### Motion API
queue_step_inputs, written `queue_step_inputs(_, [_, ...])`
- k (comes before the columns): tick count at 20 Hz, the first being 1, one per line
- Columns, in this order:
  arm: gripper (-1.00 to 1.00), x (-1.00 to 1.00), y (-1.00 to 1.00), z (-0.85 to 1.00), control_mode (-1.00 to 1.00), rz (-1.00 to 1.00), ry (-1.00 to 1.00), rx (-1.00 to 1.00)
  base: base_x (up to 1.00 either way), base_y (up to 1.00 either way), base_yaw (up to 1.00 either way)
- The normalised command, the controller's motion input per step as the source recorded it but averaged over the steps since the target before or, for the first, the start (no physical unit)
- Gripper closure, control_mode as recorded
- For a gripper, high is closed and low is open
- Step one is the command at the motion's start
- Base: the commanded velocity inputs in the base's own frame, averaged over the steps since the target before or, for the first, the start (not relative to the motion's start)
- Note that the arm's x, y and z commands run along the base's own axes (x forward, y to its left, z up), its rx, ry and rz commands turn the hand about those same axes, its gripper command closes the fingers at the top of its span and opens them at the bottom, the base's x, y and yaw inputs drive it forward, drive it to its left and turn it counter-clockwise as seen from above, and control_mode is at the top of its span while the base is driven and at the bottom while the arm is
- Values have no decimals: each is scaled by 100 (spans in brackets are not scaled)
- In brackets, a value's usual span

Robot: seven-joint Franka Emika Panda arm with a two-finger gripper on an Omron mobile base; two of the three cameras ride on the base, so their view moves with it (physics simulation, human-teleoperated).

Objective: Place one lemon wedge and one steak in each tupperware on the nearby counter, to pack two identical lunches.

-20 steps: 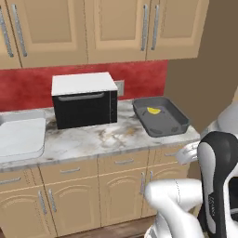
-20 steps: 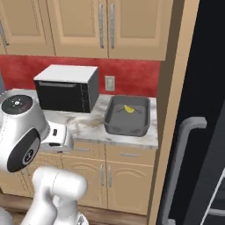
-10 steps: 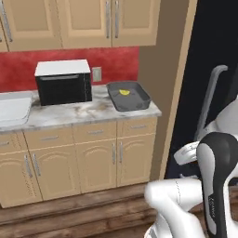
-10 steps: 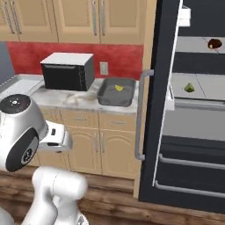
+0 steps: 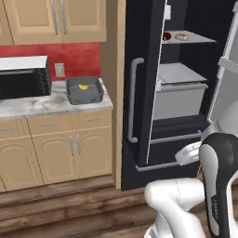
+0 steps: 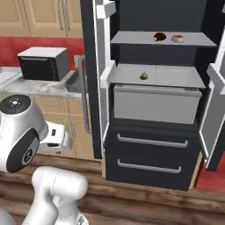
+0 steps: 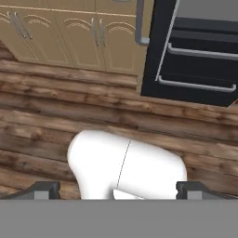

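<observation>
Gripper (image 7: 117, 188) wide open, nothing between the tips; it points down at the wooden plank floor (image 7: 56, 116) in front of the tan cabinets (image 7: 69, 42). Black fridge (image 6: 154, 110) stands open. Top shelf (image 6: 162, 41) carries a dark steak (image 6: 159, 37) and beside it a pale red-and-white item (image 6: 178, 38), type unclear. Middle shelf (image 6: 176, 75) has a small green-yellow wedge (image 6: 143, 76) near its left side. To the left of the fridge, the bench (image 5: 51, 104) carries a dark grey tupperware (image 5: 84, 90) with a yellow lemon wedge (image 5: 83, 86) inside. Black microwave (image 5: 23, 76) sits further left on the bench, apart from the tupperware.
</observation>
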Motion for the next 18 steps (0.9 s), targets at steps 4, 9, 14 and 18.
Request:
queue_step_inputs(4, [-100,0,0,0,100,0,0,0,28,-100,0])
queue_step_inputs(9, [-100,0,0,0,100,0,0,0,53,-93,0])
queue_step_inputs(14, [-100,0,0,0,100,0,0,0,90,-41,0])
queue_step_inputs(18, [-100,0,0,0,100,0,0,0,97,0,0])
